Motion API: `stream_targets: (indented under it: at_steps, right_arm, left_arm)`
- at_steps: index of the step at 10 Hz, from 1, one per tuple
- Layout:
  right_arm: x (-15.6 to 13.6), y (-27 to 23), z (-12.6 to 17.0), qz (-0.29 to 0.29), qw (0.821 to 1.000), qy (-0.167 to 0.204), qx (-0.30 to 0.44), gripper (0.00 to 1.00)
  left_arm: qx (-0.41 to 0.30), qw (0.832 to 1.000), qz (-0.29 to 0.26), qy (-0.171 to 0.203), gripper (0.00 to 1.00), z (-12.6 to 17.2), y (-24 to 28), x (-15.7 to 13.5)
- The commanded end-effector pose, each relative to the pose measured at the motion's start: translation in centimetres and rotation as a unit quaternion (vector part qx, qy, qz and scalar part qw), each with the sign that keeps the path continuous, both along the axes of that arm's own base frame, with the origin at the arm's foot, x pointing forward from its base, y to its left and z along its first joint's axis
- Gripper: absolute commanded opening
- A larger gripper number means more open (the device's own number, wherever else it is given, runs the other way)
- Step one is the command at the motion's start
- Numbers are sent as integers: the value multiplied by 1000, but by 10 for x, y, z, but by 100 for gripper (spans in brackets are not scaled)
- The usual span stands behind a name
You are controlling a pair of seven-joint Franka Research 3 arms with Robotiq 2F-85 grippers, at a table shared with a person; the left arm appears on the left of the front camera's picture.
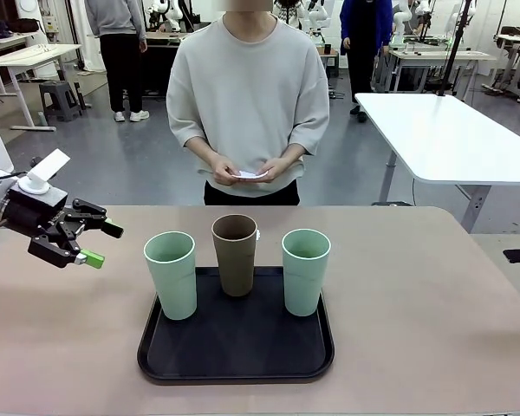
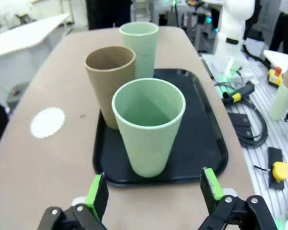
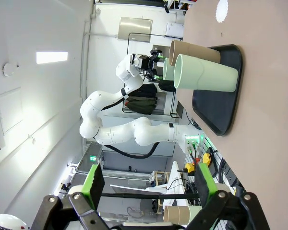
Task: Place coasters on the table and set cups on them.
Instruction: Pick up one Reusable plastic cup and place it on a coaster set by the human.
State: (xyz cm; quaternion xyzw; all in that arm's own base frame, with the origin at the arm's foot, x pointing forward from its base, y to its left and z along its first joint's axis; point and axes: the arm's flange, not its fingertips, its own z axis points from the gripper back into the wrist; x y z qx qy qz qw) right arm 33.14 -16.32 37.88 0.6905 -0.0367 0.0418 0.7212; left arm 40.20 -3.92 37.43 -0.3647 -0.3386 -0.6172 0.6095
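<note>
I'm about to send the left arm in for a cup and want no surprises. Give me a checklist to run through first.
1. Left gripper open, nothing between its jaws: ok.
2. Nearest mint cup upright on the black tray, straight ahead of that gripper: ok.
3. A coaster ready: one lies flat and bare on the table, apart from the tray: ok.
4. Other coasters laid out: the person's hands hold white pieces off the table: not ok.
5. Those hands clear of the tray: ok.
6. Right gripper open, away from the tray: ok.
</note>
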Motion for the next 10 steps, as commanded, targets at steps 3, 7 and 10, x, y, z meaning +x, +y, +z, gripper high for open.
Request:
stream_targets:
  at_steps: [3,7,10]
  right_arm:
    - [1,-1,1,0,1000,-1,7,100]
    - [1,-1,1,0,1000,-1,7,100]
    - [1,-1,1,0,1000,-1,7,100]
  left_arm:
    - [-73,997,-28,-17,100,-20,-14,5]
    - [-104,992,-32,-59,100,-36,-21,7]
    - [-109,993,-4,-44,100,-52,-24,17]
